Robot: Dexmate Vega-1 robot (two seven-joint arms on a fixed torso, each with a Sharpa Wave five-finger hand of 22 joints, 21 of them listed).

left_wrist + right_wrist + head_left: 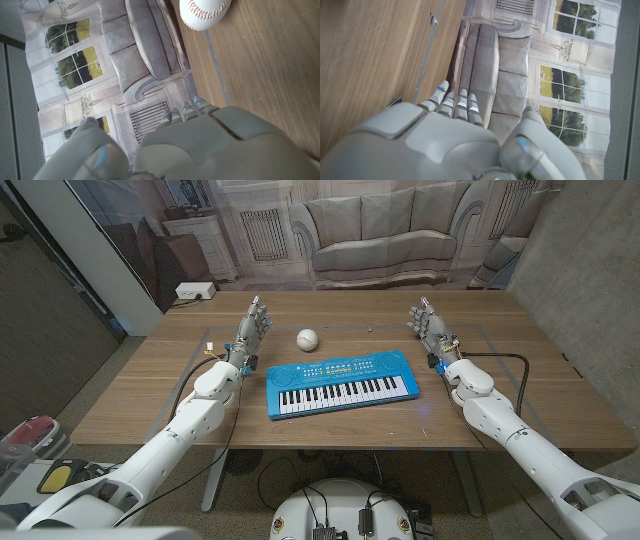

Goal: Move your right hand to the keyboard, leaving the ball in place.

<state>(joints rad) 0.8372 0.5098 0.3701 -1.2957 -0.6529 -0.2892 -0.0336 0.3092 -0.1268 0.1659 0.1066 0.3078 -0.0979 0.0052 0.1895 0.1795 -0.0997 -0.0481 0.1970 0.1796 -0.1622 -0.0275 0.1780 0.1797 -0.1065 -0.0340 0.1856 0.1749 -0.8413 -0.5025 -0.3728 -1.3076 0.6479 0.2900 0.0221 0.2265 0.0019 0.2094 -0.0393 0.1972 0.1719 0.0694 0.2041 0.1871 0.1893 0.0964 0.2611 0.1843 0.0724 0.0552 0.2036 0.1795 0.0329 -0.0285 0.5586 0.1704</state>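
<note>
From the head view the keyboard (341, 384) lies between both empty, open-fingered hands, left hand (250, 330) and right hand (430, 328), while the left wrist view shows the ball (204, 12) close up.

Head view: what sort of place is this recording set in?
Probably a lab or studio test station: a wooden table with a printed living-room backdrop behind it, and a toy keyboard and ball laid out.

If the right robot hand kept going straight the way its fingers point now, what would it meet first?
Nothing on the table, as far as I can judge. The right robot hand points toward the table's far edge and the sofa backdrop. The keyboard lies off to its side, the ball further still.
</note>
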